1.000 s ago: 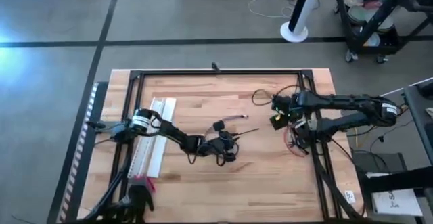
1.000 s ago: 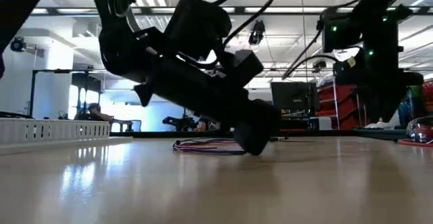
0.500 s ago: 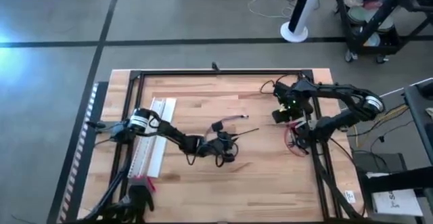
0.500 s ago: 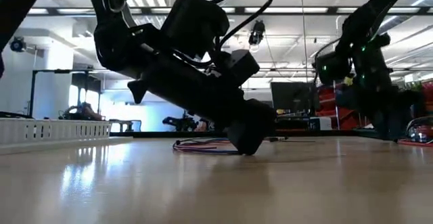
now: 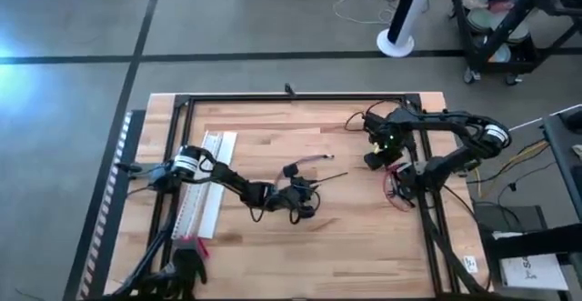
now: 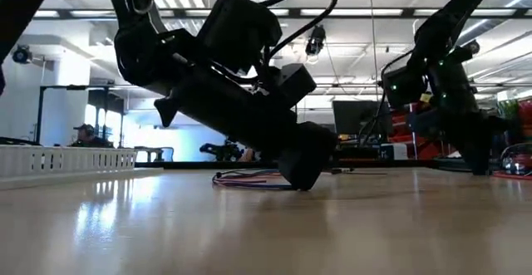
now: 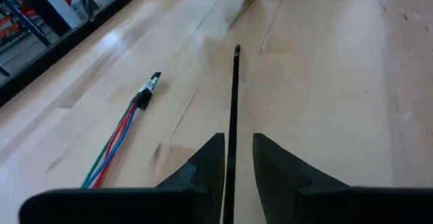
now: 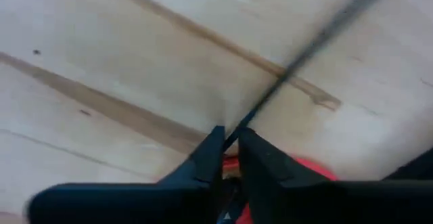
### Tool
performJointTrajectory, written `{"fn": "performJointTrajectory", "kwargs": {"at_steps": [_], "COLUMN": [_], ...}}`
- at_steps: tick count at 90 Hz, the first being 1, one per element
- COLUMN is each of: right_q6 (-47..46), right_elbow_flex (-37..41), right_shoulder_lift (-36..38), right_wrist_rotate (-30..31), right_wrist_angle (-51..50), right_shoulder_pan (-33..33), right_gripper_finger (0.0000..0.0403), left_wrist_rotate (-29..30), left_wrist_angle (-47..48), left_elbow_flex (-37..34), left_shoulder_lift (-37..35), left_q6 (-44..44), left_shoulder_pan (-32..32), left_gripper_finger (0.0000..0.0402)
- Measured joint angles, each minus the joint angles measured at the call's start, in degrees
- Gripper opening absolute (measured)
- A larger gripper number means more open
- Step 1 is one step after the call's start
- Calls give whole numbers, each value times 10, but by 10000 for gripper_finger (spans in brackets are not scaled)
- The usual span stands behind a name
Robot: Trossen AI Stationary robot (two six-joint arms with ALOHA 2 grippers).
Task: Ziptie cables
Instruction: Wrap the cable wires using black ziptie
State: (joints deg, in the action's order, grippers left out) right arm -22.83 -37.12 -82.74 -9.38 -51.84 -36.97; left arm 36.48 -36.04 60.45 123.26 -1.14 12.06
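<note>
The cables point(image 5: 305, 162) lie flat near the table's middle, a thin bundle of coloured wires point(image 7: 122, 129) with a small dark-and-pale end point(image 7: 150, 87); in the low view the cables point(image 6: 249, 178) rest behind my left arm. My left gripper point(image 5: 309, 196) sits just nearer than the bundle, slightly open around a thin black zip tie point(image 7: 235, 95). My right gripper point(image 5: 375, 160) hovers at the table's right, pointing down, shut on a thin black strand point(image 8: 298, 61). I cannot tell whether that strand is a zip tie or a cord. My left gripper point(image 7: 237, 149) has the black zip tie between its two fingers, near one end point(image 7: 230, 173). The fingers lie along the strip, low over the table. The rest of the strip runs straight ahead to its free tip point(image 7: 237, 49), beside the cables and apart from them. My right gripper point(image 8: 230, 139) pinches the thin black strand between its fingertips at one spot point(image 8: 238, 132), coming from above. The strand runs away slanting over the wood. Its far part is blurred.
A long white flat strip point(image 5: 207, 192) lies along the table's left side. Red wires point(image 5: 396, 192) lie at the right, by the black frame rail point(image 5: 427, 210). A black cord loop point(image 5: 350, 126) lies toward the far right. Bare wood lies between the arms.
My right arm has swung up into an arch over the far right corner, and its gripper has turned and come down a little toward the table. My left gripper has tipped slightly lower, still on the zip tie. The cables have not moved.
</note>
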Motion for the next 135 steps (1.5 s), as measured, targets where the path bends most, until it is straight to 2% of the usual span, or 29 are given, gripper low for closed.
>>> {"fn": "performJointTrajectory", "kwargs": {"at_steps": [20,39,56,63,75,85,94,107,115,128,135], "right_q6": [-19,-66,-91,-96,-98,-103,-103,-102,-102,-102,-101], "right_elbow_flex": [-1,-16,-18,-18,-18,-18,-18,-17,-16,-16,-15], "right_shoulder_lift": [63,156,209,214,214,216,219,208,197,177,167], "right_wrist_rotate": [-5,9,48,64,64,64,48,-11,-31,-60,-63], "right_wrist_angle": [-12,18,96,121,139,135,132,129,118,103,102], "right_shoulder_pan": [72,162,236,257,285,305,318,321,321,326,336], "right_gripper_finger": [1,0,0,0,0,0,0,0,0,0,0], "left_wrist_rotate": [1,3,60,58,-33,-107,-147,-194,-222,-315,-327], "left_wrist_angle": [92,84,1,-8,55,199,327,427,463,546,587], "left_elbow_flex": [-24,-107,-166,-165,-119,-56,-3,34,43,57,62], "left_shoulder_lift": [-93,-197,-205,-188,-148,-119,-107,-107,-116,-142,-159], "left_q6": [-10,-42,-59,-69,-85,-122,-138,-114,-93,-61,-45], "left_shoulder_pan": [7,12,-4,-19,-47,-57,-51,-25,-1,35,51], "left_gripper_finger": [59,59,58,53,43,36,31,24,23,22,22]}}
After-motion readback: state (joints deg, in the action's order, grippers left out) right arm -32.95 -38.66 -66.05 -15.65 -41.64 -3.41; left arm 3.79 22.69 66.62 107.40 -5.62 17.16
